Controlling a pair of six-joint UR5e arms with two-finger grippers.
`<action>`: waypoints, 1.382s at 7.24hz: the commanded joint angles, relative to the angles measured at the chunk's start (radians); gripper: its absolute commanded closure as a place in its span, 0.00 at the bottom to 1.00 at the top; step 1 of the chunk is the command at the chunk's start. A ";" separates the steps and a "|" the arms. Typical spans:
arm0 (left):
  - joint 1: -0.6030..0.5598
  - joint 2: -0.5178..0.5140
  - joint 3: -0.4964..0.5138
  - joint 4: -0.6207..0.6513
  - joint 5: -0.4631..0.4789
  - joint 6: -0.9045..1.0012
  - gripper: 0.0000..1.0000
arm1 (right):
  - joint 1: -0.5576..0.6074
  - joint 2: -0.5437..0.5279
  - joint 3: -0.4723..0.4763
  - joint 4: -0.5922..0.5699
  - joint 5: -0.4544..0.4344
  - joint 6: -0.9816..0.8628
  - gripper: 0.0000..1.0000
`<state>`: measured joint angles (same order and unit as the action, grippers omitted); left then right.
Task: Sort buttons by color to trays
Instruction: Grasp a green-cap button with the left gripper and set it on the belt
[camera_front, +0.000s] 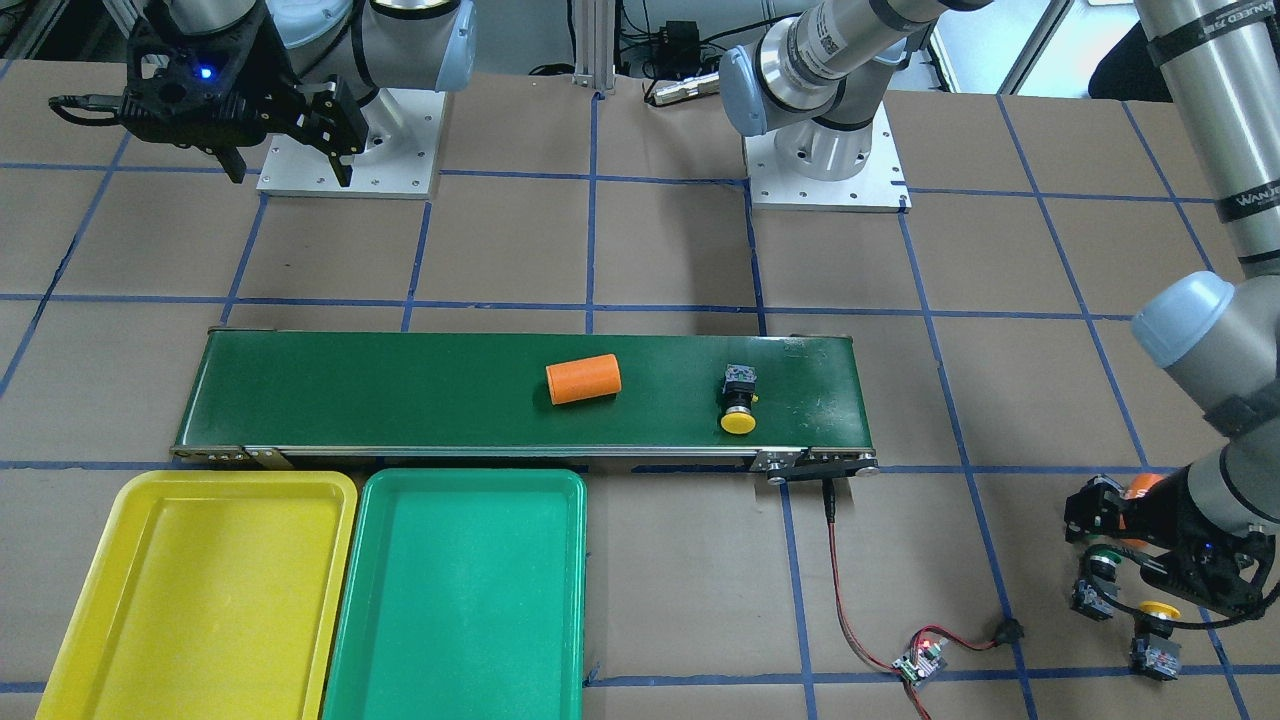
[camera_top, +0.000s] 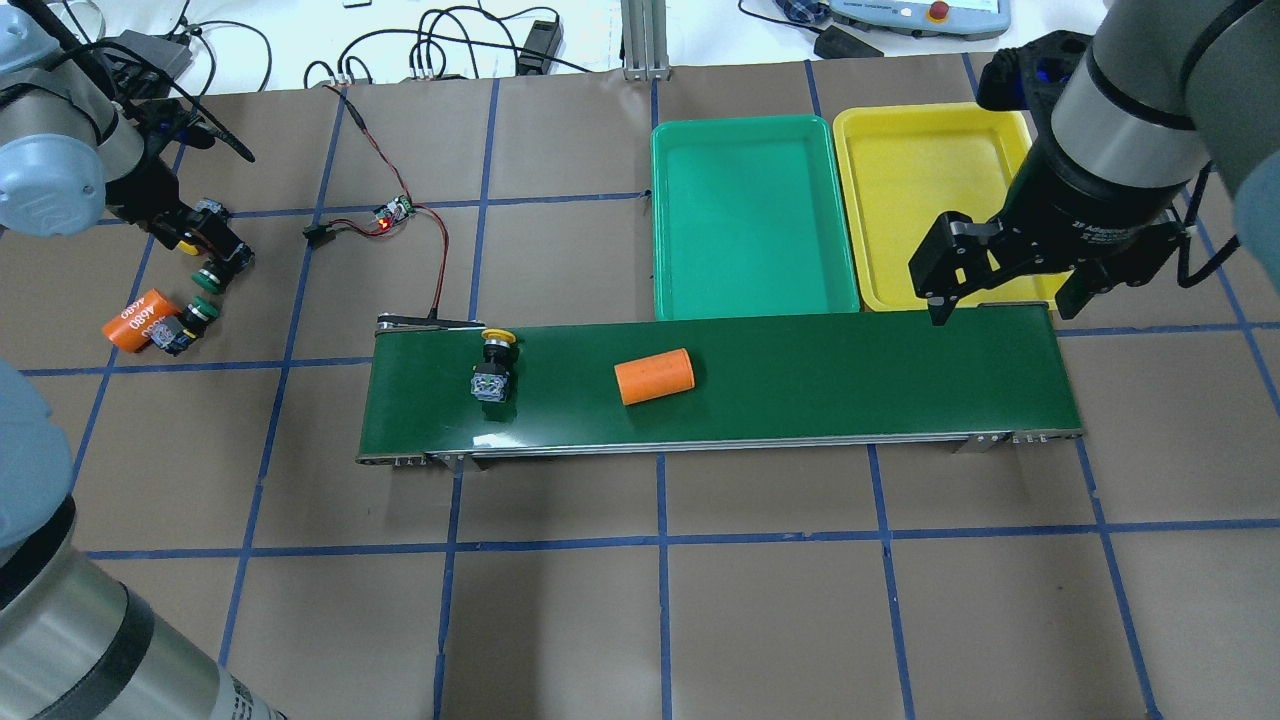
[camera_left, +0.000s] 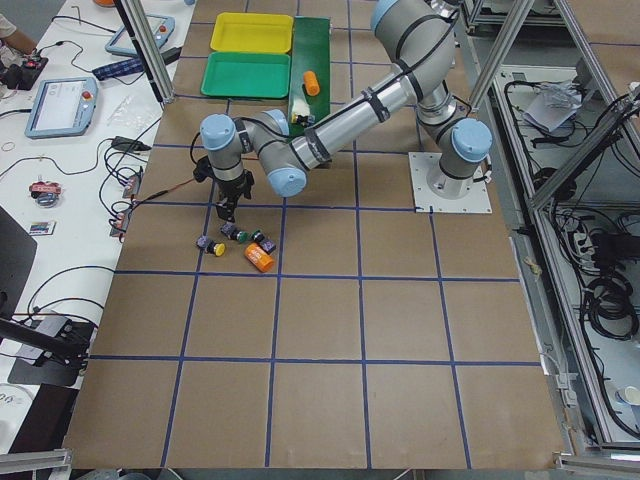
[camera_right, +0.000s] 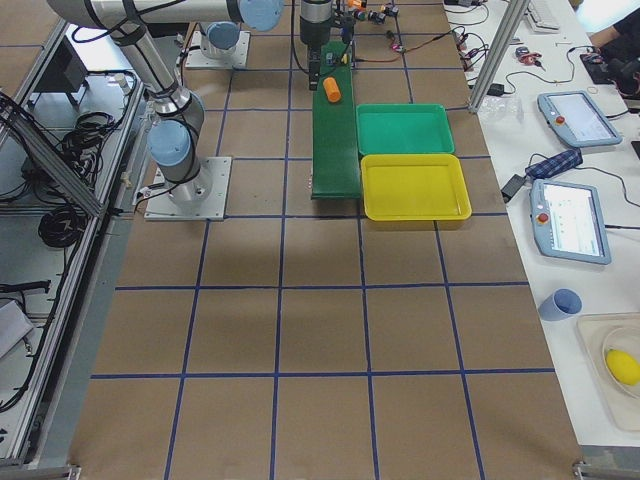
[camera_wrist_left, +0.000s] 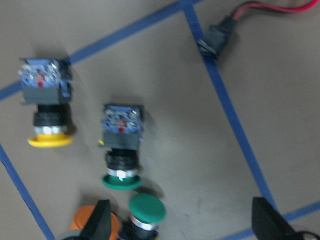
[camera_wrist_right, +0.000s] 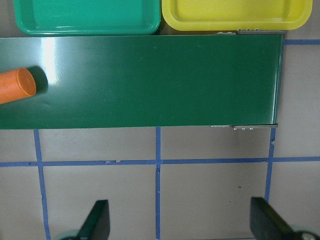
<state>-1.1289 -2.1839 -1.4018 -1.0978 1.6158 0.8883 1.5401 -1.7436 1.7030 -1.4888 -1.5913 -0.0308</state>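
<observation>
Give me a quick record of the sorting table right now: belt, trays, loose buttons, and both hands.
belt: carries a yellow button and a plain orange cylinder
green tray: empty
yellow tray: empty
table, off the belt: loose yellow button, green button, second green button, orange cylinder marked 4680
left hand: open, over that cluster
right hand: open, raised near the belt end by the yellow tray

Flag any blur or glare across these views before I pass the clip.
Left wrist view: soft throughout, the yellow button and green buttons smeared. Right wrist view: sharp, with a pale glare band on the conveyor belt beside the orange cylinder. Overhead and front-facing views: crisp, evenly lit. Side views: sharp, but small parts lack detail.
</observation>
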 joint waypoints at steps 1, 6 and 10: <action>0.003 -0.103 0.064 0.001 -0.039 0.023 0.00 | 0.000 0.000 0.001 0.004 -0.004 0.002 0.00; 0.017 -0.119 0.050 -0.034 -0.054 0.026 0.98 | 0.000 0.000 0.001 -0.004 -0.003 0.008 0.00; -0.098 0.135 -0.113 -0.280 -0.057 -0.209 1.00 | 0.000 0.001 0.000 -0.004 -0.004 0.005 0.00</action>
<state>-1.1675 -2.1537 -1.4145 -1.3527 1.5595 0.8185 1.5402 -1.7439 1.7037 -1.4925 -1.5948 -0.0250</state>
